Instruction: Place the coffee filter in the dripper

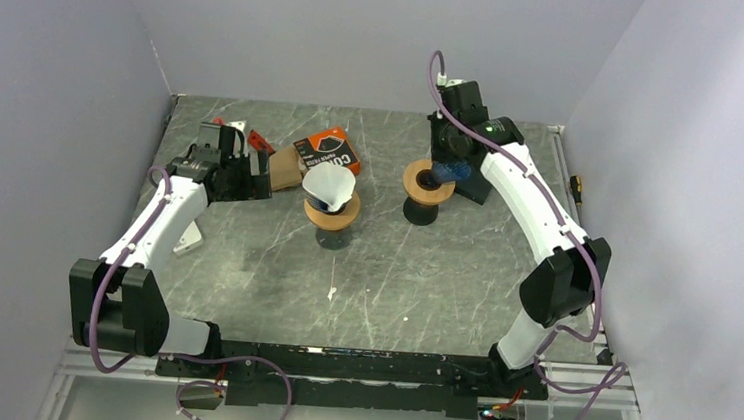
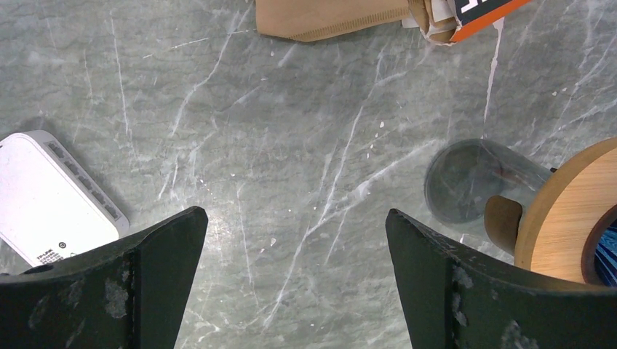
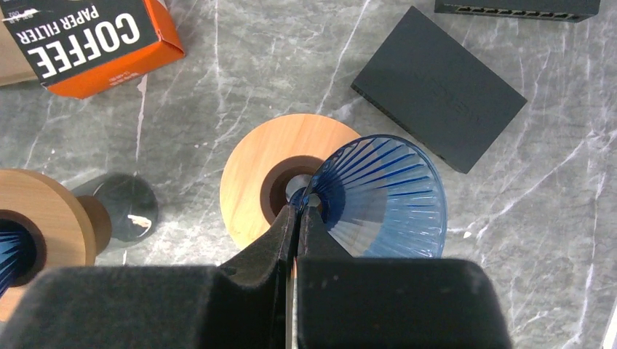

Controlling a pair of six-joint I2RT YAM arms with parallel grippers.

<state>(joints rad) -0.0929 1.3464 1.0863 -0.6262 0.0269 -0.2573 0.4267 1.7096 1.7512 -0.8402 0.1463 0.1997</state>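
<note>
Coffee filter [image 1: 331, 184] stands just beside the spread left gripper [image 2: 295, 218], while the right gripper [image 3: 297, 209] pinches a blue dripper [image 3: 389, 198] by its rim.

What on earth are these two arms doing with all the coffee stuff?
The right gripper is shut on the rim of a blue ribbed dripper, whose narrow end is at the hole of a wooden ring stand. The left gripper is open and holds nothing, above the table near some brown paper filters. A white filter cone already sits on the other stand.
</note>
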